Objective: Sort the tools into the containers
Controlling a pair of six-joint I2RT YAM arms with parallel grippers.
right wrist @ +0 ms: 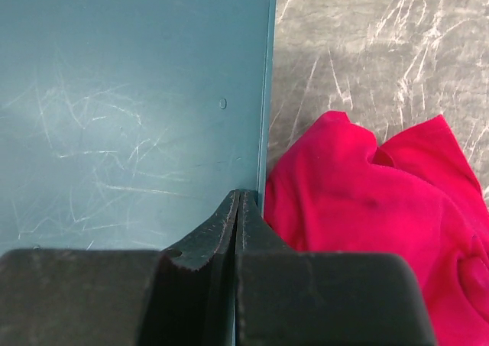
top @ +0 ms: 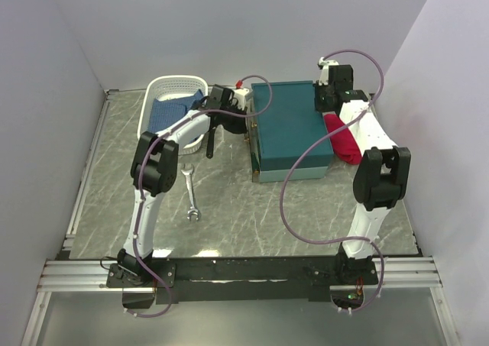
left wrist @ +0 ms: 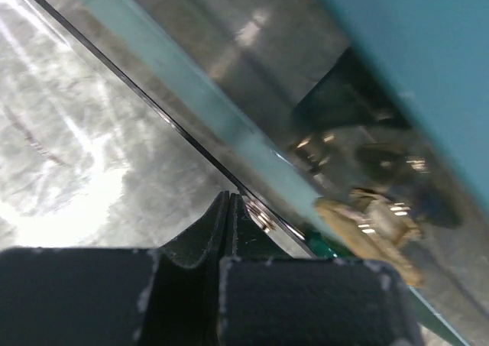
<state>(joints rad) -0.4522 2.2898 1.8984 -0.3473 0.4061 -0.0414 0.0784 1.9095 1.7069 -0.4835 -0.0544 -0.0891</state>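
1. Left gripper [left wrist: 231, 208] is closed on nothing. Its dark ridged fingers are pressed flat together, and the tips sit low beside the box's [left wrist: 428, 56] left side, just above the table [left wrist: 69, 155].
2. Right gripper [right wrist: 239, 205] is closed and empty too. It is poised over the lid's right edge, where the teal metal meets the red cloth [right wrist: 367, 208].
3. The box is rectangular painted metal with a flat, finely scratched lid, and the lid is down. It stands at the rear middle of the table, between the two grippers.
4. A brassy latch [left wrist: 367, 220] sits on the box's side just beyond the left fingers. It is too blurred to make out in detail.
5. The step in hand looks like opening the box. No tool is held, and none can go in while the lid is down.
6. The next move probably calls for the left tips to free the latch and then catch the lid's rim. The seam is thin and the metal hard and smooth, so closed tips could slip. The right gripper could steady or lift the far edge.
7. The spanner [top: 191, 195] is silver, thin and open-ended. It lies flat on the grey veined table, well apart from the box, and will likely need a pinch across its shank.
8. A white slatted basket [top: 164, 85] holding a blue cloth [top: 164, 113] stands left of the box. The red cloth is soft and crumpled and lies against the box's right side.
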